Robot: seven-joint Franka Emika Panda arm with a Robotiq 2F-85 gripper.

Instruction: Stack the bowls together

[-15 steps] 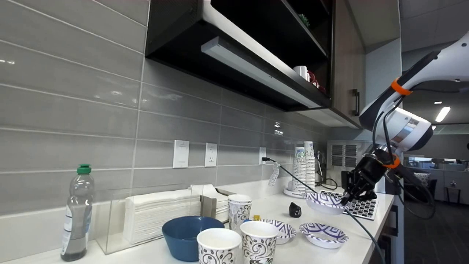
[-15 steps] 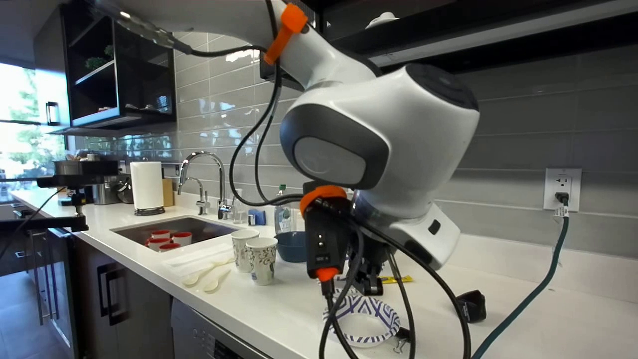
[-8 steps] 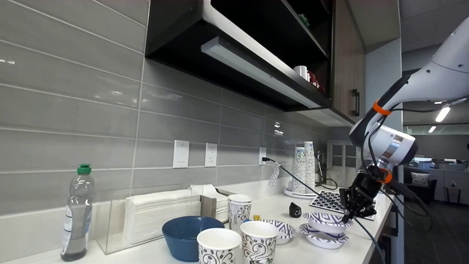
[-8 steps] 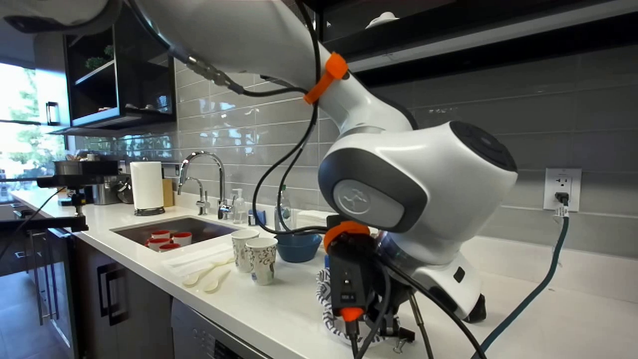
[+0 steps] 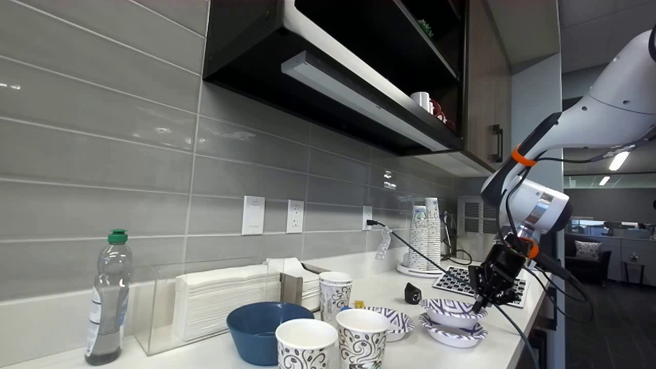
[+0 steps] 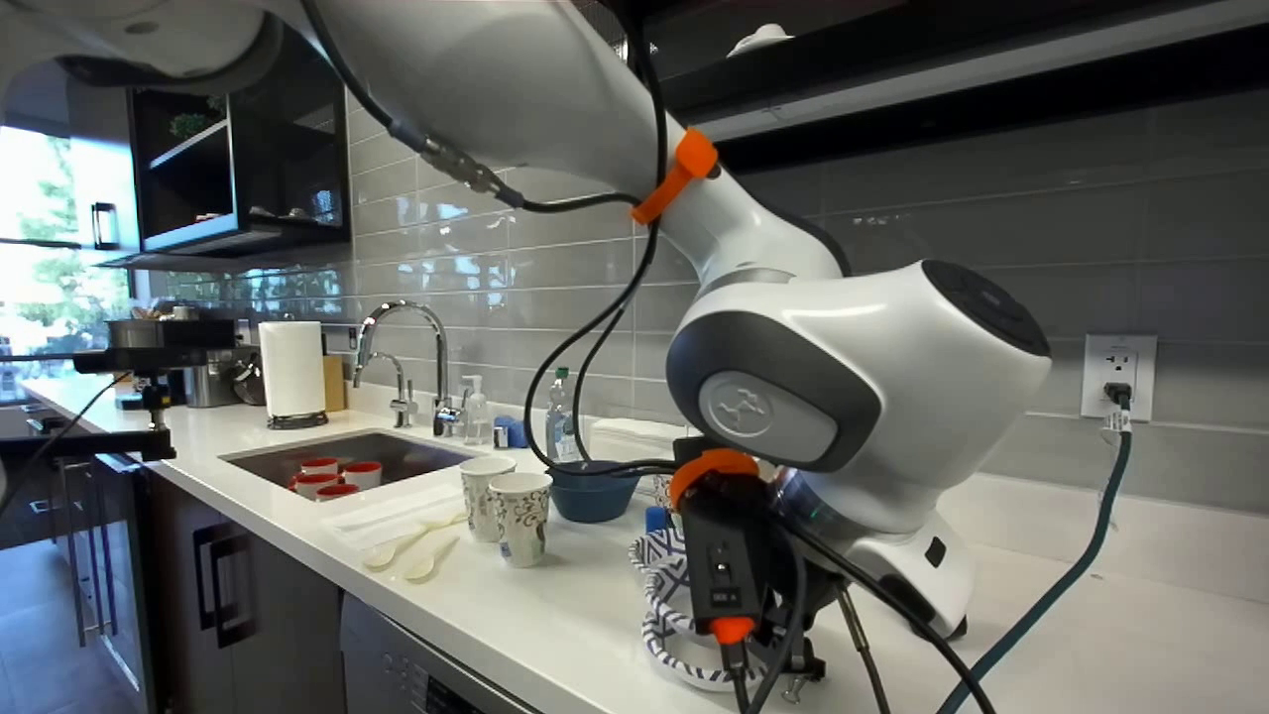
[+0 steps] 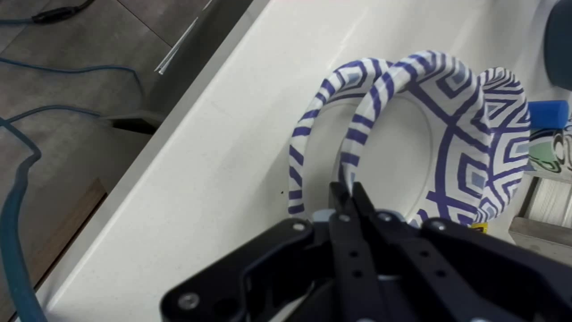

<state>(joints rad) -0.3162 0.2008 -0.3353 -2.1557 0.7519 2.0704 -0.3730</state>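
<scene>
Jaws pinch one bowl (image 5: 451, 314) by its rim, a second bowl (image 5: 453, 338) below them: stacking's in hand, I'd judge, wanting centring, lowering, then release.

The bowls (image 7: 402, 143) look papery, wall tiles (image 5: 97, 164) glossy, the faucet (image 6: 442, 377) shiny metal.

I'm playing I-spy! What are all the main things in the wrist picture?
Shallow patterned paper bowls: three, white and purple, centre right
Plain round bowl: one, dark blue, top right
Small cylinder: one, blue, right
Swirly paper cup: at least one, white, right edge
Flat paper napkins: one stack, white, right edge
Smooth counter: one, white, middle
Long cable: one or more, teal, left
Tiled floor: one, grey, upper left
Robot gripper: one, black, bottom, pinching one bowl's rim
</scene>
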